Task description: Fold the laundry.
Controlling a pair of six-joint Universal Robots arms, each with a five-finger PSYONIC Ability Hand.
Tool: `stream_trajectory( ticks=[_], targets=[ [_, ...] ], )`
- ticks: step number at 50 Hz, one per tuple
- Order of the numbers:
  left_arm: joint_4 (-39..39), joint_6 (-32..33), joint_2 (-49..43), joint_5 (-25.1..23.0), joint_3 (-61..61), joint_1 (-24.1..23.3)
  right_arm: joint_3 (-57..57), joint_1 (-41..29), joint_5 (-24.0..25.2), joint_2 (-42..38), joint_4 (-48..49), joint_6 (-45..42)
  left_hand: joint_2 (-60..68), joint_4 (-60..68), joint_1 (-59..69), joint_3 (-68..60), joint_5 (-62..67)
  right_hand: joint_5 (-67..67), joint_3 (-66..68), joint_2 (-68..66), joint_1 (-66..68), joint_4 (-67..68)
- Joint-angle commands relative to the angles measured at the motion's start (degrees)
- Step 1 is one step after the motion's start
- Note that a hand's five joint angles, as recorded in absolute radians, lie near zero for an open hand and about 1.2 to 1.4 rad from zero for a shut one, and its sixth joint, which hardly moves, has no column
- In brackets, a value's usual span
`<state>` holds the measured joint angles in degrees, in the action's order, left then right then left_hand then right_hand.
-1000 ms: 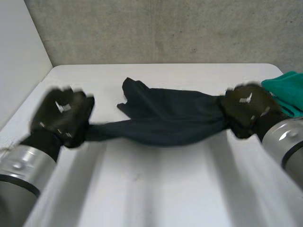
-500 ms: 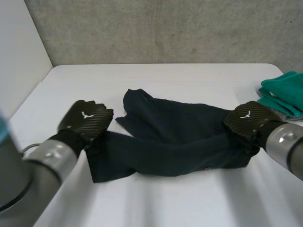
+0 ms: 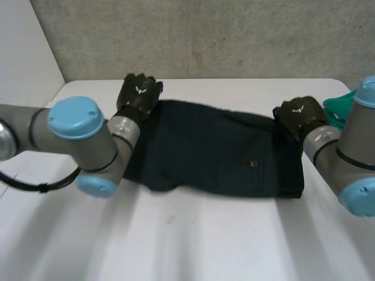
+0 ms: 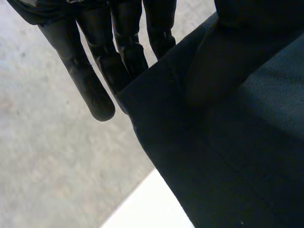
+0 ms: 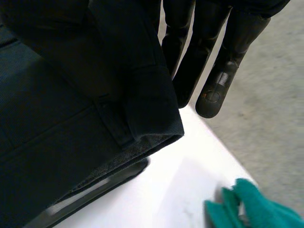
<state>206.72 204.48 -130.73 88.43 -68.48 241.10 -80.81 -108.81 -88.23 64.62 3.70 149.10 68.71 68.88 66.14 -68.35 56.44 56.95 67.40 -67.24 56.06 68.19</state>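
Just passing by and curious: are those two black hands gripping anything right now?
Left hand: straight fingers pinching a far corner of the dark garment.
Right hand: pinching the garment's other far corner.

1. No words, numbers or brand names can be read anywhere.
2. The left hand (image 3: 139, 93), at about ten o'clock on the surface (image 3: 193, 234), bears a small white emblem (image 3: 139, 89) on its back (a shape, not lettering).
3. The right hand (image 3: 300, 114), at about two o'clock, bears a matching mark (image 3: 297, 108).
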Motion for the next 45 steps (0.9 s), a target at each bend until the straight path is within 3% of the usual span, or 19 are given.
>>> stream_trajectory(
  ticks=[1,10,11,12,13,14,15,18,25,31,38,45],
  targets=[
    [2.1,5.0,-12.0,-3.4,14.5,-0.3,10.0,-0.4,-4.4,-9.6,1.4,-0.1,11.3,11.1,13.9,-11.6,13.6,13.0,12.6,-12.8,23.9,11.8],
    [3.6,4.9,-25.3,-6.3,29.8,-0.5,22.0,-0.8,-8.8,-21.5,1.9,-0.7,11.3,11.1,13.9,-11.6,13.6,10.6,10.2,-10.3,21.5,9.4],
    [3.6,4.9,-26.1,-6.3,30.8,-0.5,23.8,-0.8,-8.8,-23.4,2.0,-1.0,11.3,11.1,13.9,-11.6,13.6,-31.0,-31.5,31.3,-20.2,-32.3],
    [3.6,4.9,-26.9,-6.2,31.7,-0.4,24.6,-0.8,-9.2,-24.4,2.0,-1.0,6.5,6.3,9.1,-6.8,8.8,-50.1,-50.6,50.4,-39.2,-51.3],
    [3.6,4.8,-27.4,-5.8,32.3,-0.5,25.5,-0.8,-9.5,-25.4,1.9,-1.2,-9.2,-9.4,-6.6,8.9,-6.9,-57.0,-57.4,57.2,-46.1,-58.2],
    [3.5,4.8,-27.6,-5.6,32.4,-0.5,26.4,-0.8,-9.6,-26.2,1.8,-1.3,-51.7,-51.8,-49.1,51.3,-49.4,-57.0,-57.4,57.2,-46.1,-58.2],
    [3.6,4.8,-27.6,-5.6,32.0,-0.5,27.3,-0.9,-10.0,-27.0,1.7,-1.2,-58.7,-58.9,-56.1,58.4,-56.4,-57.0,-57.4,57.2,-46.1,-58.2],
    [3.7,4.7,-25.6,-5.6,28.8,-1.5,27.0,-0.5,-10.9,-26.0,1.7,-0.4,-58.7,-58.9,-56.1,58.4,-56.4,-57.0,-57.4,57.2,-46.1,-58.2],
    [4.0,4.0,-12.0,-5.8,12.4,-2.5,16.3,0.3,-10.7,-11.0,1.0,2.3,-58.7,-58.9,-56.1,58.4,-56.4,-57.0,-57.4,57.2,-46.1,-58.2],
    [3.5,1.0,-1.8,-5.6,0.3,-2.5,3.1,1.5,-4.4,-2.7,-5.9,3.5,-58.7,-58.9,-56.1,58.4,-56.4,-57.0,-57.4,57.2,-46.1,-58.2],
    [3.2,-4.7,6.5,-5.6,-10.8,-2.5,-5.3,2.9,0.9,-1.1,-8.5,10.6,-58.7,-58.9,-56.1,58.4,-56.4,-57.0,-57.4,57.2,-46.1,-58.2],
    [3.2,-7.0,8.8,-5.7,-15.9,-2.1,-7.9,3.6,1.9,-3.7,-1.0,12.6,-58.7,-58.9,-56.1,58.4,-56.4,-51.0,-51.5,51.3,-40.1,-52.2]
  ],
)
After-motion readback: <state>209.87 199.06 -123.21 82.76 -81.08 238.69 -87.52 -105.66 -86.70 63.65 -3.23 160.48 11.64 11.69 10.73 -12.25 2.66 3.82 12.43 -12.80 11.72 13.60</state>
